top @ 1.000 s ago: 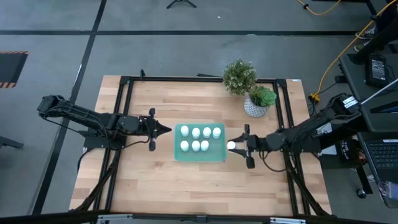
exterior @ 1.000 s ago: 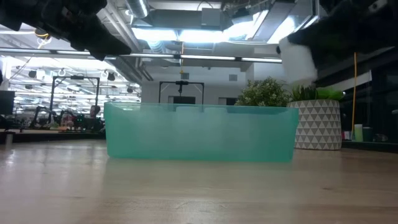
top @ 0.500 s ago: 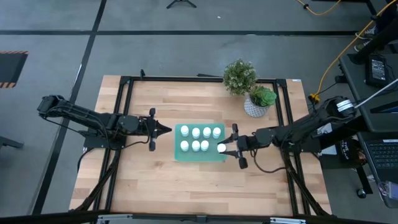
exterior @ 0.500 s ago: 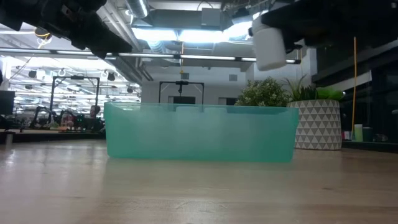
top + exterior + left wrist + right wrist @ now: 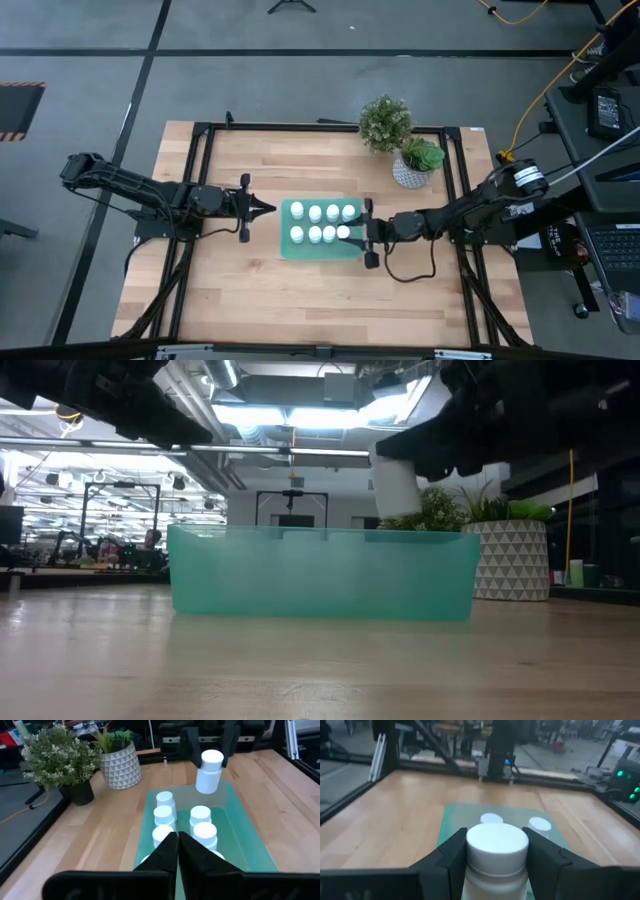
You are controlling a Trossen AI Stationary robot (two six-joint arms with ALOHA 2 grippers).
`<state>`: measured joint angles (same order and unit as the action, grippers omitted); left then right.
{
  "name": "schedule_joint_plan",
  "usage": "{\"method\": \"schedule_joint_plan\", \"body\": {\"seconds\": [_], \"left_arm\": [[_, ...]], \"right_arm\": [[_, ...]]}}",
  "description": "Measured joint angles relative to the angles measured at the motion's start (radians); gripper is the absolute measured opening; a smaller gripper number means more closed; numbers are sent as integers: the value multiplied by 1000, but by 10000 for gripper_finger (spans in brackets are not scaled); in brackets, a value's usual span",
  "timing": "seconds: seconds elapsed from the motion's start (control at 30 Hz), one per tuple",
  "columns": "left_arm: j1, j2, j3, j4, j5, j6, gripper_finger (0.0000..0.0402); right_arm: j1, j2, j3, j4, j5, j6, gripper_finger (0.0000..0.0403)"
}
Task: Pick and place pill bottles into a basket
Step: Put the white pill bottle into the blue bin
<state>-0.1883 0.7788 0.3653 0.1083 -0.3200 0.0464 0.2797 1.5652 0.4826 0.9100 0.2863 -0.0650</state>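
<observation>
Right gripper [image 5: 362,233] is clamped on one pill bottle [image 5: 343,232], a finger on each side of the white cap, as its own wrist view confirms [image 5: 497,851]. The low view shows this bottle [image 5: 394,486] hanging upright above the rim of the basket [image 5: 322,573], clear of the wall. Seen from above, it sits over the basket's 3 o'clock end, in the near row, just beside the last bottle of that row.

Basket [image 5: 287,247] lies at the table centre. Seven bottles stand inside: four in the far row [image 5: 322,212], three in the near row [image 5: 313,234]. The only free slot is the near row's 3 o'clock end, directly under the held bottle.

Left gripper [image 5: 268,209] waits at 9 o'clock of the basket, fingers pressed together and empty, tips just short of the wall.

Two potted plants [image 5: 400,140] stand at about 1 o'clock of the basket, well apart from it. Bare table [image 5: 260,300] runs wide toward 6 o'clock.
</observation>
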Motion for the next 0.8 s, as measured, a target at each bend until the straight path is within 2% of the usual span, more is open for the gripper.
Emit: {"method": "schedule_joint_plan", "body": {"seconds": [0.13,0.27,0.8], "left_arm": [[0,0,0,-1,0,-17,10],[0,0,0,0,0,-33,10],[0,0,0,0,-1,-60,4]], "right_arm": [[-8,48,-41,111,8,7,158],[-13,90,-47,129,50,34,158],[-15,244,-48,254,76,61,158]]}}
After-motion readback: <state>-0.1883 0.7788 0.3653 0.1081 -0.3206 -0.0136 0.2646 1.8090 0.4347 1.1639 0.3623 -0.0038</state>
